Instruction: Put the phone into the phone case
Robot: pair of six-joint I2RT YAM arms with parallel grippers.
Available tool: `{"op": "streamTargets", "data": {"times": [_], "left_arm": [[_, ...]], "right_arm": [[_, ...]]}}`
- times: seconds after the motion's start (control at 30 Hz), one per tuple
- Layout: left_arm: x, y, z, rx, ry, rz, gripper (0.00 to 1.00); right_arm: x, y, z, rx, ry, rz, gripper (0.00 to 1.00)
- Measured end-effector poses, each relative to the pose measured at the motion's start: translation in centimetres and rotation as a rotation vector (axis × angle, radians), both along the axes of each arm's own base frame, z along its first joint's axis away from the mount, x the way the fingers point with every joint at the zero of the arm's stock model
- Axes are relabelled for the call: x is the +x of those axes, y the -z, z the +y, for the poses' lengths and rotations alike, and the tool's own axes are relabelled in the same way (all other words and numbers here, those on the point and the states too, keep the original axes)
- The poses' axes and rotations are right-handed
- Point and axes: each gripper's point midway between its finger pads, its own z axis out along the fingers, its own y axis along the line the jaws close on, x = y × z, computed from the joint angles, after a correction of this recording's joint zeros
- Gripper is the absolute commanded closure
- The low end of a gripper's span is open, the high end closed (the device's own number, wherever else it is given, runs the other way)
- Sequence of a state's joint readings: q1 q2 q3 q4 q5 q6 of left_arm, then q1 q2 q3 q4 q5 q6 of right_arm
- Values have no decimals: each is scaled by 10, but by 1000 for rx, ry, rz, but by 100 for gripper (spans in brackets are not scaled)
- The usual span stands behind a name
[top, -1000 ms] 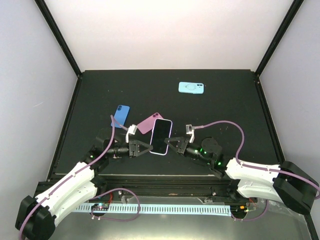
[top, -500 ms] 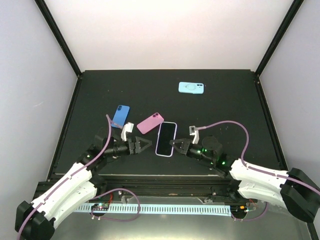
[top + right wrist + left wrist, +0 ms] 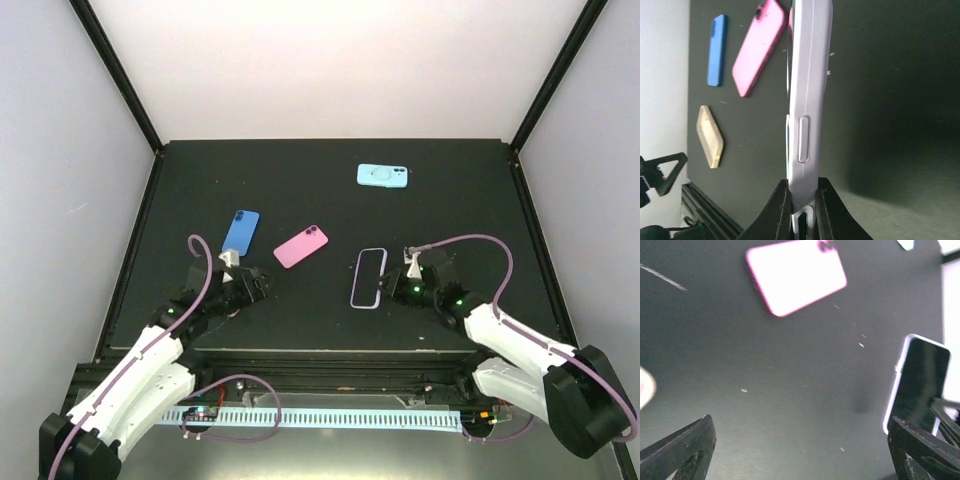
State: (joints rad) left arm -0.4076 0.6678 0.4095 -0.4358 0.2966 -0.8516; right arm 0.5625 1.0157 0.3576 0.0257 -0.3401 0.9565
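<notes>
Right gripper (image 3: 803,201): pinching the lavender soft-plastic phone case (image 3: 810,75) across its thickness, one finger on each broad face, near its near end.
Left gripper (image 3: 800,430): fingers spread wide, holding nothing, low over the black table (image 3: 460,200).
Where the task's thing is: the case sits right of the table's middle, and its frame is filled by the glossy face of a dark-screened phone (image 3: 920,385).
Long axis: runs away from the arms' bases, the far end leaning slightly right.
Direction from the grippers: it reaches forward from the right gripper's fingertips. From the left gripper it lies off to the right, well apart.
Nearer arm: the right, by far, since it already has the grip.
Seating: cannot tell whether the phone is pressed fully home. A thin pale strip shows along one side of the case's edge.
Next move, as a judgement: either a press on the free far end or a set-down, and both depend on that axis.
Nearby: a pink phone-shaped slab (image 3: 301,246) lies between the two grippers, clear of both.
</notes>
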Motion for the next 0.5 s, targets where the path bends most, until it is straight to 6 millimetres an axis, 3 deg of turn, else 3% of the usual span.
{"op": "streamTargets", "data": {"times": [0.3, 0.5], "left_arm": [[13, 29, 56, 127, -269, 103, 13], [17, 47, 77, 181, -366, 177, 20]], "right_arm": [[2, 33, -47, -104, 42, 129, 91], [1, 43, -56, -135, 24, 179, 86]]}}
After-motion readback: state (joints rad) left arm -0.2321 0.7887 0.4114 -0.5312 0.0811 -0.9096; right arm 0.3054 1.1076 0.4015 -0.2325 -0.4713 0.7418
